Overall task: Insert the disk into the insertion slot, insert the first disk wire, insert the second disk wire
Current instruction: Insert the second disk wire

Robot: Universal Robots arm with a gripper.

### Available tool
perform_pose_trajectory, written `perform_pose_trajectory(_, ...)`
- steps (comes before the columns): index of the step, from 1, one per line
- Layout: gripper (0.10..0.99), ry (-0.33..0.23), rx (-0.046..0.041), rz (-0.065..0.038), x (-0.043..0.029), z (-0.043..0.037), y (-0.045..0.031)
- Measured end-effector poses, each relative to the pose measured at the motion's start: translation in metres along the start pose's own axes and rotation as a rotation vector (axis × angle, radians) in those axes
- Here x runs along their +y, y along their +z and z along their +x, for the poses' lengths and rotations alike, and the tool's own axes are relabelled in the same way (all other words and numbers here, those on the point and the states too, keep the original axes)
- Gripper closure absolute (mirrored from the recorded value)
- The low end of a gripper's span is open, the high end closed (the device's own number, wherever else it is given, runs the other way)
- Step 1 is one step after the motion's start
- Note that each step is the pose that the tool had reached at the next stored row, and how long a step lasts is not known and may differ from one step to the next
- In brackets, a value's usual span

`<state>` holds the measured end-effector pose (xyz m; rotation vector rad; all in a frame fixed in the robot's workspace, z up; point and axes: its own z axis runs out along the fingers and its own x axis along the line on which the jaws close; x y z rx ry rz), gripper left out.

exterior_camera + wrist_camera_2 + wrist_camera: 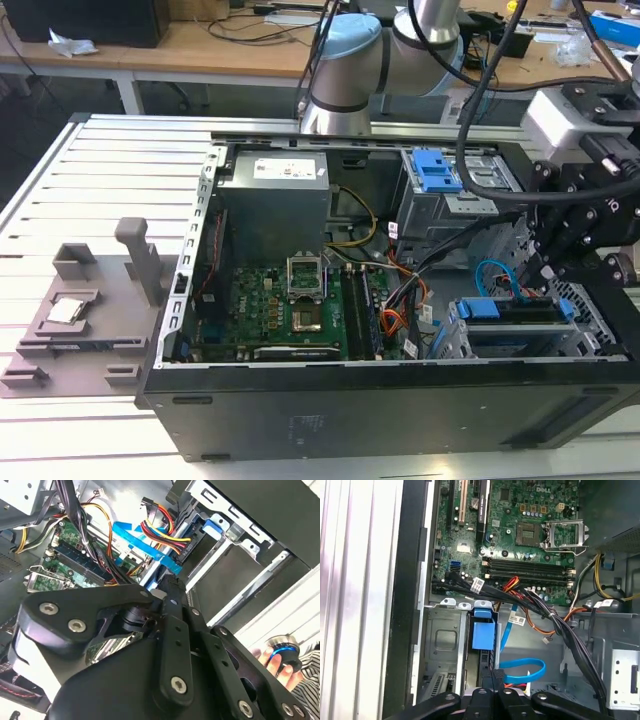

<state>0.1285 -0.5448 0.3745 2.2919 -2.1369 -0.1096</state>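
1. From my remote seat I see the black two-finger gripper low inside the open black computer case, at the rear edge of the blue-framed grey hard disk; the disk already sits in the silver perforated sheet-metal slot.
2. The fingers are shut; I cannot tell whether they pinch a plug in either wrist view.
3. The thin flat light-blue cable curls in a loop just beside the gripper; the red-yellow-black wire bundle reaches the disk's end.
4. I judge a wire insertion is in hand; done well, it needs the plug square to its socket, pressed gently, without snagging the loop.
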Motion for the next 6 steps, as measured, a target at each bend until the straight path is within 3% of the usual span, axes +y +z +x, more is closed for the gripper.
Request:
perform_pose_trajectory(2,0.980,0.000,-0.0003,0.000,0.0002,-0.0002,-0.0040)
perform_pose_trajectory(6,0.980,0.000,-0.0001,0.000,0.0002,-0.0002,-0.0043)
